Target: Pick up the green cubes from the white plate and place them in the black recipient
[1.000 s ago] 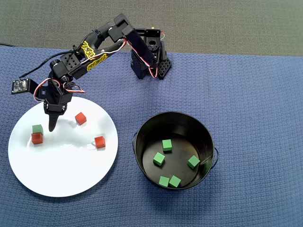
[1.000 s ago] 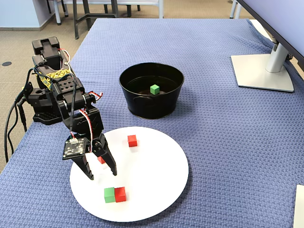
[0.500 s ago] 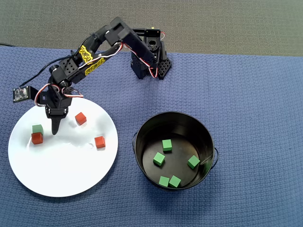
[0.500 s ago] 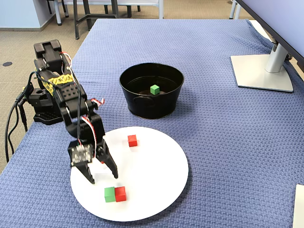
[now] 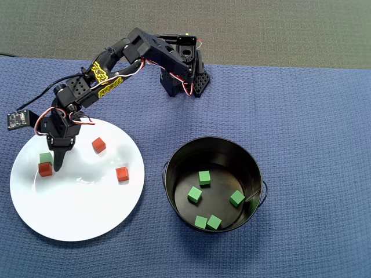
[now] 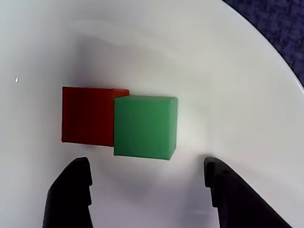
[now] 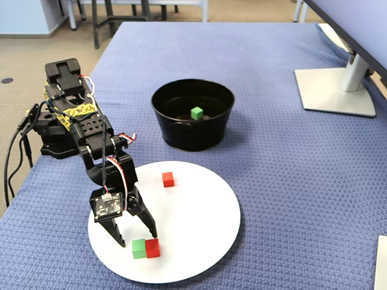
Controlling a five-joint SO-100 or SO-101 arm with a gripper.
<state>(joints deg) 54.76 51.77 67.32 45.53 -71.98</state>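
One green cube (image 5: 46, 157) (image 6: 145, 127) (image 7: 139, 248) lies near the left edge of the white plate (image 5: 81, 214) (image 7: 193, 241), touching a red cube (image 5: 45, 169) (image 6: 88, 115) (image 7: 152, 248). My gripper (image 5: 57, 167) (image 6: 145, 164) (image 7: 136, 237) hangs open right over the plate. In the wrist view the green cube sits just ahead of the two black fingertips, centred on the gap, with nothing between them. The black recipient (image 5: 169, 174) (image 7: 193, 136) stands to the right in the overhead view and holds several green cubes (image 5: 204, 177) (image 7: 197, 113).
Two more red cubes (image 5: 99, 145) (image 5: 122, 174) lie on the plate right of the gripper. The arm's base (image 5: 182, 75) stands at the back edge of the blue cloth. A monitor stand (image 7: 335, 90) is at the far right in the fixed view.
The gripper has swung left across the plate, away from the upper red cube, and come down beside the green cube. The jaws stay open. No cube has moved.
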